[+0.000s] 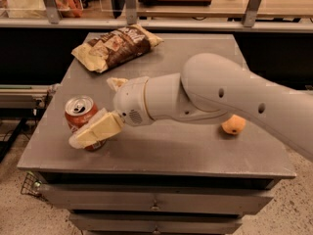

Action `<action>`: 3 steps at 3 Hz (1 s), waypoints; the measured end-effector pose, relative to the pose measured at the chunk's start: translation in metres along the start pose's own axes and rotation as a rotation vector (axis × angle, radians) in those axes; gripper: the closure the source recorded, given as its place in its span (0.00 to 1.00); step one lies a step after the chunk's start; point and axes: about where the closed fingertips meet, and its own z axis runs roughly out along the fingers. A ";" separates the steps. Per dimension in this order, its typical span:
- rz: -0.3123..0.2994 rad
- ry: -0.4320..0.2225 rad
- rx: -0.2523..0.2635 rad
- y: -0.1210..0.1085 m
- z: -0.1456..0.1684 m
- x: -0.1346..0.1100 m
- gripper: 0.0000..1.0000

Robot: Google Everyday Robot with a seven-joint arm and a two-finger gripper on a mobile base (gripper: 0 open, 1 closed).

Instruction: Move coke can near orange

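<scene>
Grey metal tabletop (161,151) over drawers, with a cluttered shelf behind it. At the front left stands the coke can (78,110), upright, silver top showing. The gripper (94,112) is at the can with its fingers spread: one cream finger (98,130) lies across the can's front, the other shows behind and to the right. A chip bag (115,45) lies at the back left. The white arm (220,94) crosses the tabletop, and beyond it on the right sits the orange (234,125), well apart from the can.
</scene>
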 end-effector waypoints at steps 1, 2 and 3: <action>0.007 -0.023 -0.009 0.005 0.014 0.004 0.10; 0.016 -0.034 -0.003 0.007 0.019 0.008 0.33; 0.021 -0.036 0.028 0.004 0.012 0.010 0.64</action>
